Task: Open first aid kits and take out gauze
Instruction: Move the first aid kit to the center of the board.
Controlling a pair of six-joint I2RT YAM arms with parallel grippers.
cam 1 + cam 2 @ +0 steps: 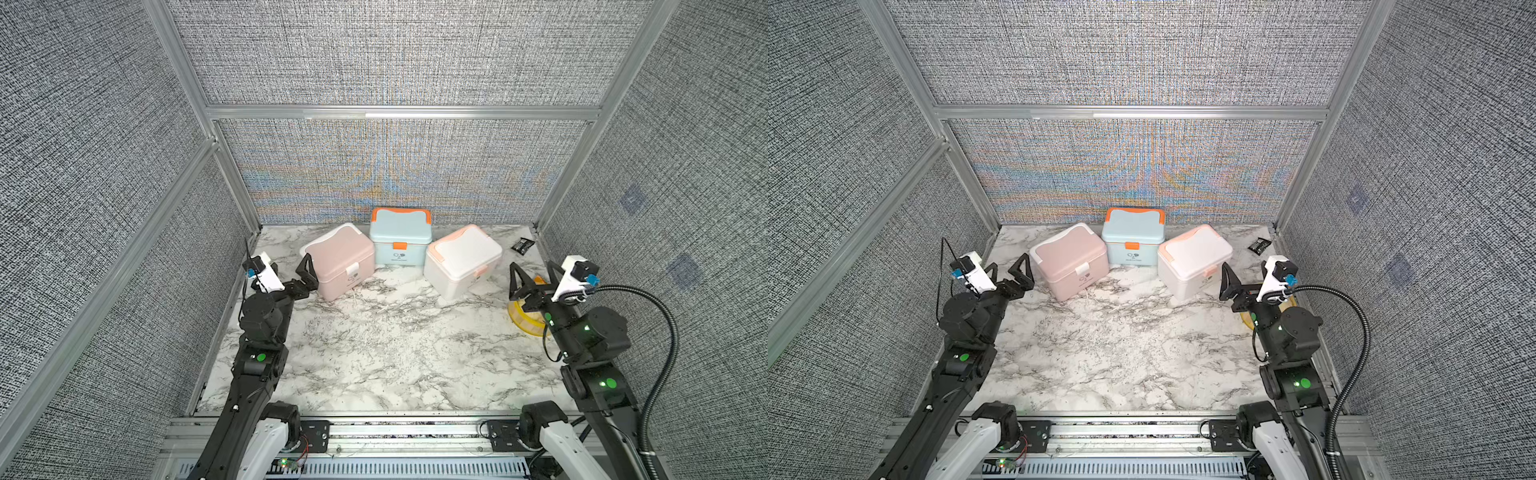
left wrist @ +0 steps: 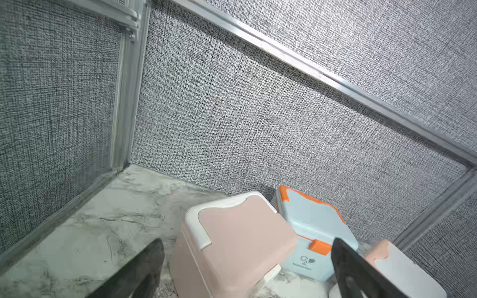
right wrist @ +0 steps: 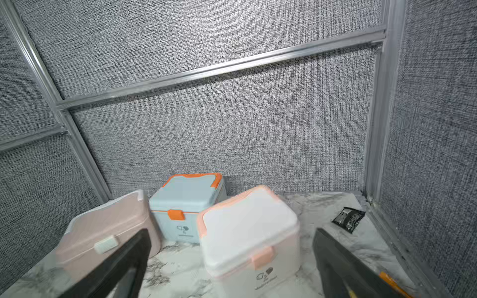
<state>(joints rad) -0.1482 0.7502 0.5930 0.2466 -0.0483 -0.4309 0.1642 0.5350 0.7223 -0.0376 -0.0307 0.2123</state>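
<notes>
Grey woven walls (image 1: 399, 54), marble tabletop (image 1: 386, 349)

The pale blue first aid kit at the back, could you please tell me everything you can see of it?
The pale blue first aid kit is a small rounded box of smooth plastic, with an orange lid handle folded flat and an orange latch at the front above a small printed logo. Its lid is shut. It stands upright against the back wall, between the pink kit and the white-and-peach kit, very close to both; contact is unclear.
</notes>
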